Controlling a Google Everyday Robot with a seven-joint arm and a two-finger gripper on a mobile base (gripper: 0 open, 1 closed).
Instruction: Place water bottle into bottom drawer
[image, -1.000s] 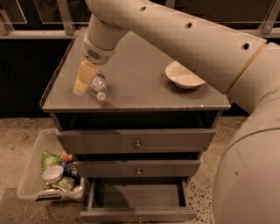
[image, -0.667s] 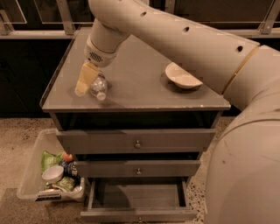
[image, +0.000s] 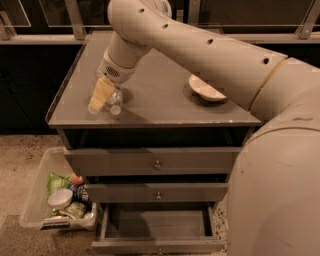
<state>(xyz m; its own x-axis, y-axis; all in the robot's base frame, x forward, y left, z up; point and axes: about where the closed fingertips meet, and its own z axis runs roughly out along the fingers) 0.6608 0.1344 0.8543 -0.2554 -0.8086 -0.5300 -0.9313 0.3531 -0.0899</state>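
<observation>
Right now we see the gripper (image: 103, 95) low at the front-left of the cabinet top (image: 165, 112), touching the water bottle (image: 116, 102), which lies on its side there. We can't tell whether the gripper is open or closed, but it doesn't have hold of the bottle. A white bowl (image: 204, 89) sits well apart to the right, partly under the arm (image: 200, 45). Below, the top drawer (image: 125, 162) and middle drawer (image: 125, 194) are closed. The bottom drawer (image: 157, 244) is pulled out past both. A clear bin (image: 31, 200) w/ clutter sits on the floor just left of it.
</observation>
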